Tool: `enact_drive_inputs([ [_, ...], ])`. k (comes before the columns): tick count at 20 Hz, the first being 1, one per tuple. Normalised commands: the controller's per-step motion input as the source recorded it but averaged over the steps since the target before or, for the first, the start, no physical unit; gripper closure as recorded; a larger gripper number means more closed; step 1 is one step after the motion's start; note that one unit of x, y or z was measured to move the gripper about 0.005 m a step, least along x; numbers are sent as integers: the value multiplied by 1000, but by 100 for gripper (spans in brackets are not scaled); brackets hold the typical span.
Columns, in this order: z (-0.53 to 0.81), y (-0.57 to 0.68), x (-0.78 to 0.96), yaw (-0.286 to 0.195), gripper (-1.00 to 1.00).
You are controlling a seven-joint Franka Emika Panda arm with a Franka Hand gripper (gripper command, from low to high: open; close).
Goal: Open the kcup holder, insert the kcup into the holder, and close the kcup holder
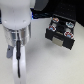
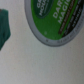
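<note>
While arm hides tool state, kcup holder open, wrist shows kcup.

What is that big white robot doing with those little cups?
The white robot arm is hanging over the pale table. Its wrist camera looks at a kcup with a bright green lid. The pictures don't show whether the fingers are open or shut, or holding anything. At the exterior view's right, the black kcup holder already has its tray pulled out, with other pods in its round slots.
</note>
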Motion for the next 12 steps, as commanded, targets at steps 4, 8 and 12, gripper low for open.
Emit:
enact_drive_inputs([
  [4, -71, -391, 0, -76, -100],
  [8, -103, -320, 0, -72, -100],
  [12, -7, -52, 13, -58, 100],
])
